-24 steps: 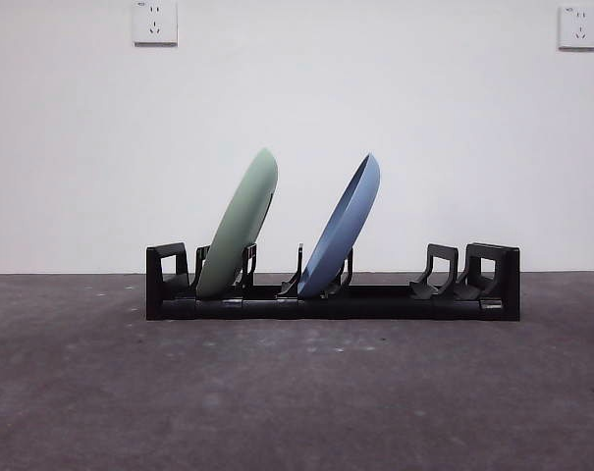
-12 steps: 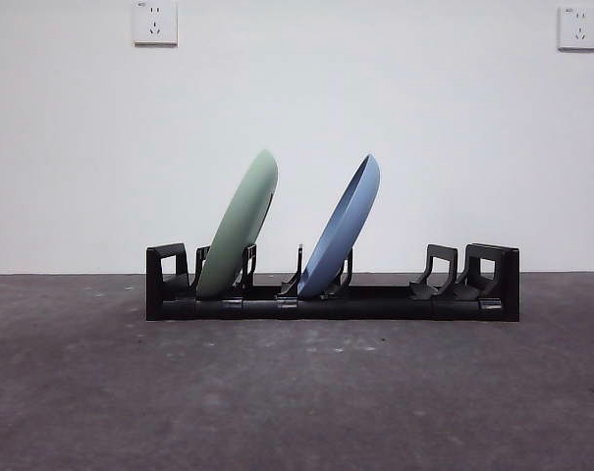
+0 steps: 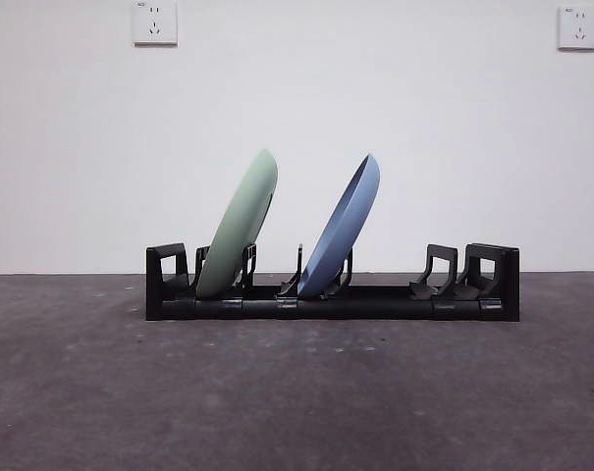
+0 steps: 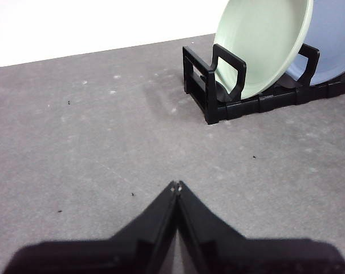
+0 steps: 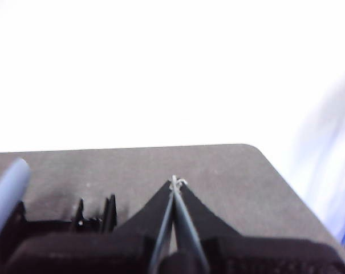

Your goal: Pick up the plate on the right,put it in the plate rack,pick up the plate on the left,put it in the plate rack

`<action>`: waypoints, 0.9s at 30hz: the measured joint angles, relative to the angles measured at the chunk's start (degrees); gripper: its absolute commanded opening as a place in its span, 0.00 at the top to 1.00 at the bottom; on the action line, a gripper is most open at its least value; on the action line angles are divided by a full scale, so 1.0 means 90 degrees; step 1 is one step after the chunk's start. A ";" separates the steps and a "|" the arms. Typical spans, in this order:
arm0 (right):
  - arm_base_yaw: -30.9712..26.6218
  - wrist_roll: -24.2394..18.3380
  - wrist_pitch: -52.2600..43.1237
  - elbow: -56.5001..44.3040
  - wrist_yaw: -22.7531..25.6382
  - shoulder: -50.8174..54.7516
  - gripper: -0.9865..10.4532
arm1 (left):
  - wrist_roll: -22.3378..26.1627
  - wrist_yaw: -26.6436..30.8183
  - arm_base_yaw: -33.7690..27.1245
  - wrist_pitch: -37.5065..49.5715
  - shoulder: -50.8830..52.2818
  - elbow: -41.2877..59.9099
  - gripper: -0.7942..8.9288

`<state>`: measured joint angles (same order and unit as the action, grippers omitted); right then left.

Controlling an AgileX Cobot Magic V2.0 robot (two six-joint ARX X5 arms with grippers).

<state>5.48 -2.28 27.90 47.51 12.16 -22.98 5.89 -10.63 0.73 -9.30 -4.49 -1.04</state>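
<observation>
While the right arm was moving, the left gripper (image 4: 177, 185) hovered over bare worktop (image 4: 75, 142) with its two black jaws pressed together on nothing. The right gripper (image 5: 175, 181) was likewise closed and empty, raised beside the far end of the plate rack (image 3: 333, 294). The rack sat across the middle of the worktop, well back from its front edge, near the white wall (image 3: 375, 98). Two plates stood in it, both leaning the same way: a green plate (image 3: 240, 228) in a slot near one blocky end, and a blue plate (image 3: 342, 228) in a slot near the middle. No plate lay loose on the worktop, so the task looked finished, with nothing left to rack.
</observation>
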 measured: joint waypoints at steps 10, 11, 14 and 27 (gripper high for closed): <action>-0.0027 0.0350 -0.2149 -0.3966 0.0005 0.1729 0.91 | 0.0000 0.0000 0.0000 0.0000 0.0000 0.0000 0.92; -0.0029 0.0352 -0.2208 -0.4182 0.0005 0.1841 0.91 | 0.0000 0.0000 0.0000 0.0000 0.0000 0.0000 0.92; -0.0032 0.0355 -0.2227 -0.4704 0.0005 0.2154 0.91 | 0.0000 0.0000 0.0002 0.0000 0.0000 0.0000 0.92; -0.0442 0.0350 -0.1982 -0.5124 0.0027 0.2487 0.91 | -0.0002 0.0000 0.0000 0.0000 -0.0002 0.0000 0.92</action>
<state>1.50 0.86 10.07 1.39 12.40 -0.60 5.87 -10.63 0.73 -9.30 -4.51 -1.04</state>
